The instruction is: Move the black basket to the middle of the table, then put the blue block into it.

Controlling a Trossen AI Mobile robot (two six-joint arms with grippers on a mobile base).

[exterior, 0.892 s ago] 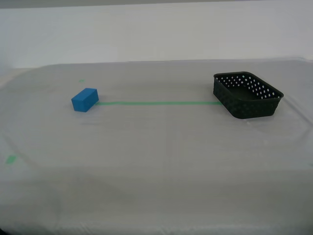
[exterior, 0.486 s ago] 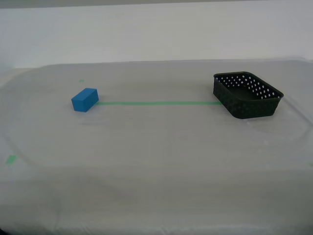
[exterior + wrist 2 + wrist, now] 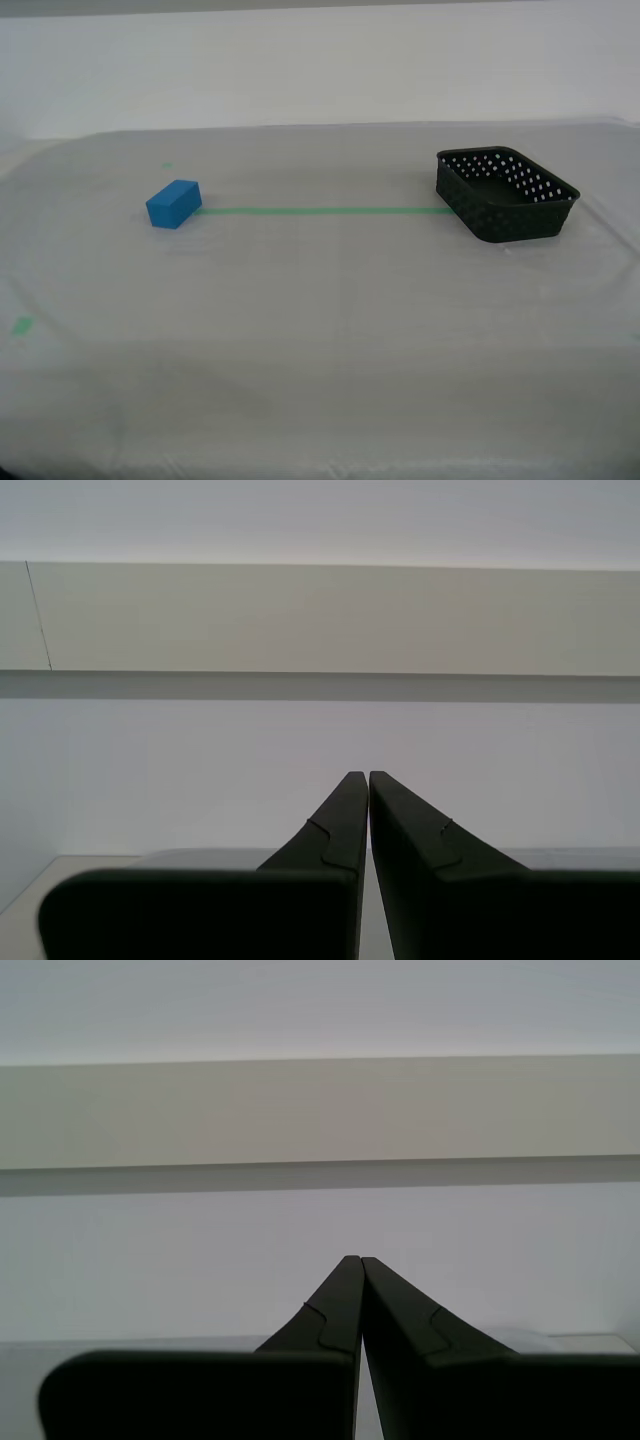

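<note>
The black basket (image 3: 506, 193) stands upright and holds nothing, at the exterior view's right on the table (image 3: 320, 300). The blue block (image 3: 173, 204) lies at the exterior view's left, at the end of a green tape line (image 3: 325, 210) that runs across to the basket. Neither arm shows in the exterior view. My first gripper (image 3: 360, 1260) is shut, its black fingers tip to tip, holding nothing and facing a pale wall. My second gripper (image 3: 368, 775) is likewise shut on nothing and faces the same kind of wall. Neither wrist view shows the basket or the block.
A pale grey-white cloth covers the table. Small green tape bits lie at the exterior view's left, one near the front (image 3: 21, 325) and one behind the block (image 3: 166, 166). A white wall (image 3: 320, 70) rises behind the table's far edge.
</note>
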